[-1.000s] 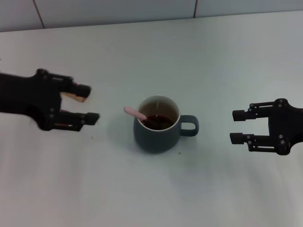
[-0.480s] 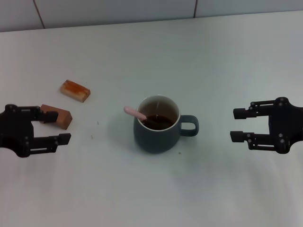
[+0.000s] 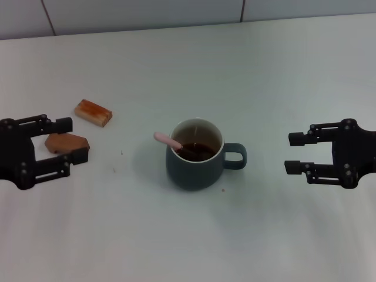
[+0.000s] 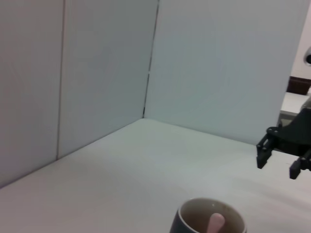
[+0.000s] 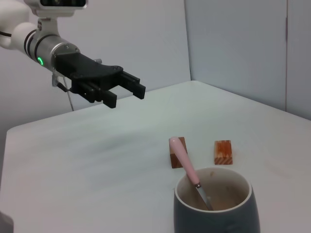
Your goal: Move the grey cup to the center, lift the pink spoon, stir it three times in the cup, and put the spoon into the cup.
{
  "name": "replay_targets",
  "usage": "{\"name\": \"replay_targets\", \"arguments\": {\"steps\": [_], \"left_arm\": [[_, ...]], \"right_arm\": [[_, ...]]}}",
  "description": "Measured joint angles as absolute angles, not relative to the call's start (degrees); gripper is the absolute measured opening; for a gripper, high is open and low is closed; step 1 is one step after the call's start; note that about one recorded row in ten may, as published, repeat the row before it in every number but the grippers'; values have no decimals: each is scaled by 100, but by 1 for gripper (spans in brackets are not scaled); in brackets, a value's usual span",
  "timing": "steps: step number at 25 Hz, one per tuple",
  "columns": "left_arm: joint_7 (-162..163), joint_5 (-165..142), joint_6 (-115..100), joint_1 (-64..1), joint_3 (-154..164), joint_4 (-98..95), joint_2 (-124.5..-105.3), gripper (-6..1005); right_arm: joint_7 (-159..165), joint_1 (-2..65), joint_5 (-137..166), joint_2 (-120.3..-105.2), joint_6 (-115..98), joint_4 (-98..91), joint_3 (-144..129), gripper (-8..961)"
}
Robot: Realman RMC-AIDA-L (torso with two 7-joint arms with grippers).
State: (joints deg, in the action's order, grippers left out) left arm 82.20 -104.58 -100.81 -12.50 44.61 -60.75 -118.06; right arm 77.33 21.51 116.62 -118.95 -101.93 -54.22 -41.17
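A grey cup [image 3: 195, 155] of brown liquid stands at the middle of the head view on a white counter [image 3: 235, 70], its loop handle turned toward the frame's right. The pink spoon [image 3: 168, 141] rests inside it, handle leaning over the rim toward the left of the frame, bowl sunk in the drink. The left tool [image 3: 56, 150] hovers at the left edge with its fingers spread and nothing between them, just in front of a brown block [image 3: 66, 143]; a second brown block [image 3: 93, 112] lies beyond it, toward the upper left. The right tool [image 3: 296, 154] hangs at the right edge, likewise released and empty, well apart from the cup's handle.

The task appears essentially complete, and the risk now lies in any careless move. A sweep by the left tool toward the centre could clip the overhanging spoon handle, flipping the spoon out or splashing liquid. The same tool, sitting close to the nearer block, could also nudge it across the counter.
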Motion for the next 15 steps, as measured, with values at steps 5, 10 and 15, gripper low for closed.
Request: {"name": "replay_targets", "arguments": {"steps": [5,10,15], "left_arm": [[7914,-10585,-10122,-1344,4643,-5744,-11808,662],[7807,-10685,-10205,-1387,4926,-5629,-11801,662],[7788,-10755,-10211,-1436,4954,-5589,-11807,662]], "right_arm": [[7708,2138,11696,-11898,-10194,-5422,-4159,564],[7577,2111,11735,-11903,-10257,-5403,-4171,565],[7489,2074,11744,-11896,-10306,-5280,-4176,565]]}}
